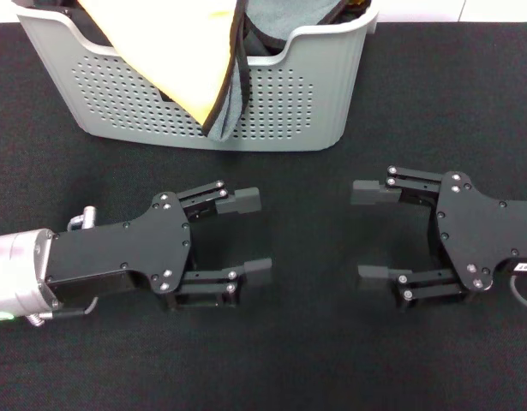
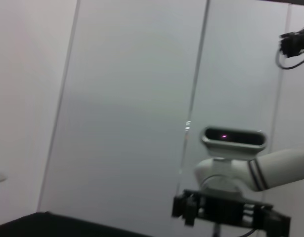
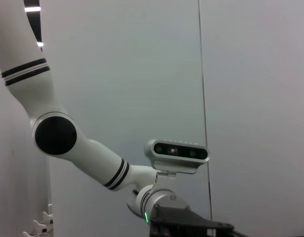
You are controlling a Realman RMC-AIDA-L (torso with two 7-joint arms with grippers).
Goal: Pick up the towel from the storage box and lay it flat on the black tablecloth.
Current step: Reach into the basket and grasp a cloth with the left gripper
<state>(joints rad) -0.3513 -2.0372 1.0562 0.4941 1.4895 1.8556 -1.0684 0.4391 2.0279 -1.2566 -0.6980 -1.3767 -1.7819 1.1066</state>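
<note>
The towel [image 1: 182,60] hangs out of the storage box [image 1: 289,103] at the far side of the head view, its yellow face draped over the near rim with a grey-green fold beside it. The light grey perforated box stands on the black tablecloth [image 1: 306,342]. My left gripper [image 1: 253,236] is held level above the cloth in front of the box, open and holding nothing. Facing it from the right, my right gripper [image 1: 368,231] is also open and empty. Both wrist views look at a pale wall and show the opposite arm.
Dark cloth shows inside the box behind the towel. The black tablecloth spreads wide around both grippers, with a gap between their fingertips. A white surface borders the cloth at the far edge.
</note>
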